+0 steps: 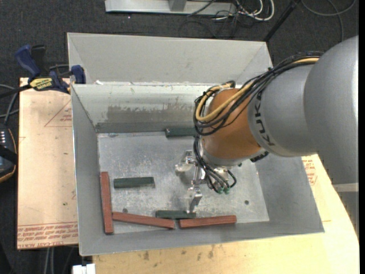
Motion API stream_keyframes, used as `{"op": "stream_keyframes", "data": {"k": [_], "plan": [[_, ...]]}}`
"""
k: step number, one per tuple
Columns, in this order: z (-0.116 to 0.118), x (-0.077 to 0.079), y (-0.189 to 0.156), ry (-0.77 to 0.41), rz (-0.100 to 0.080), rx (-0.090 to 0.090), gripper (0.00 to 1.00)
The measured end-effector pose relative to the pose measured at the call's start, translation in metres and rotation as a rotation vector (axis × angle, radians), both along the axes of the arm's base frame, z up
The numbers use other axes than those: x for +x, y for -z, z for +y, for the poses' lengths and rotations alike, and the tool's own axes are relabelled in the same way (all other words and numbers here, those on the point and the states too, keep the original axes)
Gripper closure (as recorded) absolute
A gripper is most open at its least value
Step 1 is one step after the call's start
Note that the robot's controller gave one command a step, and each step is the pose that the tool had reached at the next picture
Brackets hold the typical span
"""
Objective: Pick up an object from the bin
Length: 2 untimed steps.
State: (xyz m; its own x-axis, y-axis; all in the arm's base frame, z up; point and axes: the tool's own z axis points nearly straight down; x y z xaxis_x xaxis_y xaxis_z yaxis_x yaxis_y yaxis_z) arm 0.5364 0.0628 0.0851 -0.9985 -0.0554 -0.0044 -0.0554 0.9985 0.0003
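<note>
Six bars lay flat on the floor of the bin (85, 153) in the camera view, most of them close to its walls, where loose pieces likely end up after sliding. Three red bars made a rough L: one (106, 203) ran along the wall at eight o'clock, and two (142, 220) (208, 221) lay end to end along the front at six. A front green bar (170, 214) sat just behind them at six o'clock, touching or nearly touching the joint between the two. A left green bar (133, 182) lay at eight o'clock, its left end close beside the red bar there, and a back green bar (181, 132) rested against the rear wall at twelve.

The gripper (194, 201) hung tip-down near the centre, just above the right end of the front green bar, which by its position looked the likeliest pick. Nothing could be seen held in it, and whether it was released or clenched could not be told. Whether the tip touched the bar was also unclear.

The arm (308, 107) and its orange cover (228, 124) blocked the bin from one to four o'clock, hiding the floor there and the right end of the back green bar.
</note>
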Motion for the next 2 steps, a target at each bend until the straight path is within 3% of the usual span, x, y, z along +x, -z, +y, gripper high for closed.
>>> {"op": "stream_keyframes", "data": {"k": [1, 2], "plan": [[0.035, -0.002, 0.003, 0.149, -0.001, 0.000, 0.00], [0.072, 0.026, -0.004, 0.207, 0.004, 0.001, 0.00]]}}
